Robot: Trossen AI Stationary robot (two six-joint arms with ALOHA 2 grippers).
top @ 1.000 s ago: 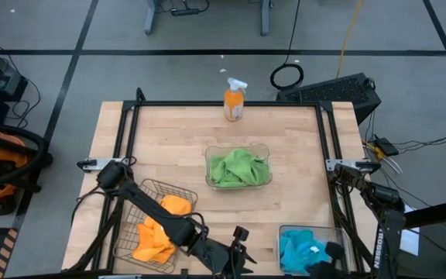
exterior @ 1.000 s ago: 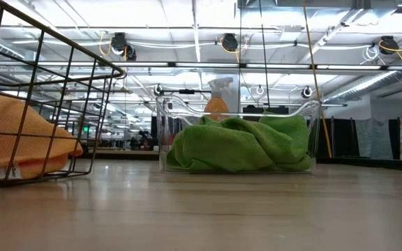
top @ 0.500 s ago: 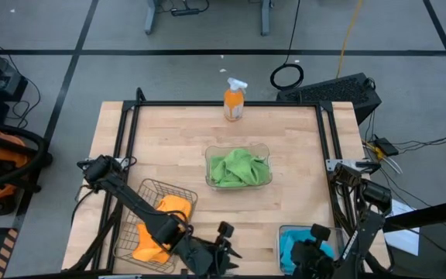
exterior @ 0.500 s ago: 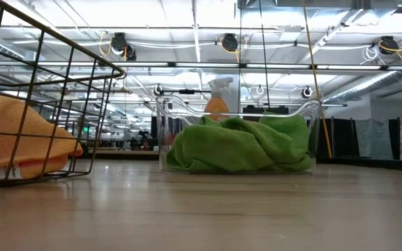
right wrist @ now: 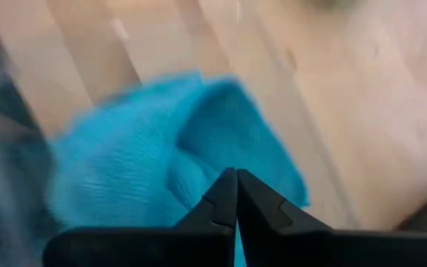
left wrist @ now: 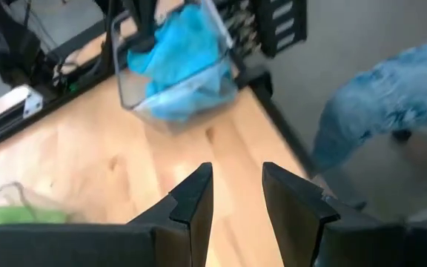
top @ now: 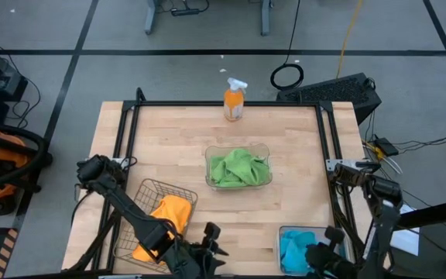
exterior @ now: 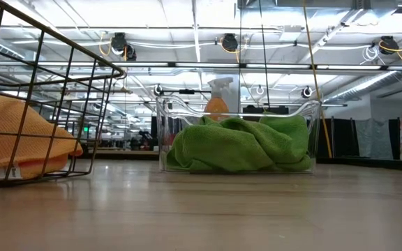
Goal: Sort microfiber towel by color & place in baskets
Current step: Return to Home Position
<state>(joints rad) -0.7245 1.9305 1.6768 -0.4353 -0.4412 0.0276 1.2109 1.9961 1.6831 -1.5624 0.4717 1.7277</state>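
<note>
Two green towels (top: pixel 238 167) fill the clear basket (top: pixel 263 149) at the table's middle. Orange-yellow towels (top: pixel 165 217) lie in the wire basket (top: pixel 147 188) at the near left. Blue towels (top: pixel 295 248) sit in a clear basket (left wrist: pixel 121 81) at the near right. My left gripper (left wrist: pixel 236 193) is open with nothing between its fingers and hangs over bare wood near the front edge, between the wire basket and the blue basket. My right gripper (right wrist: pixel 236 178) is shut and stands over the blue towels (right wrist: pixel 154 163), pointing steeply down. My right gripper's shut fingertips (right wrist: pixel 227 194) show in front of the blue towel's raised fold (right wrist: pixel 199 141). I cannot tell whether they touch it. Nothing lies between the fingers.
An orange spray bottle (top: pixel 234 99) stands at the table's far edge, behind the green basket. A person's blue-clad leg (left wrist: pixel 391 104) shows beyond the table's near right corner. Bare wood (top: pixel 169 147) lies left and right of the green basket.
My left gripper has moved along the near edge toward the table's left, closer to the wire basket, its fingers still apart. My right arm has shifted a little above the blue basket. The green and orange-yellow towels lie as before.
</note>
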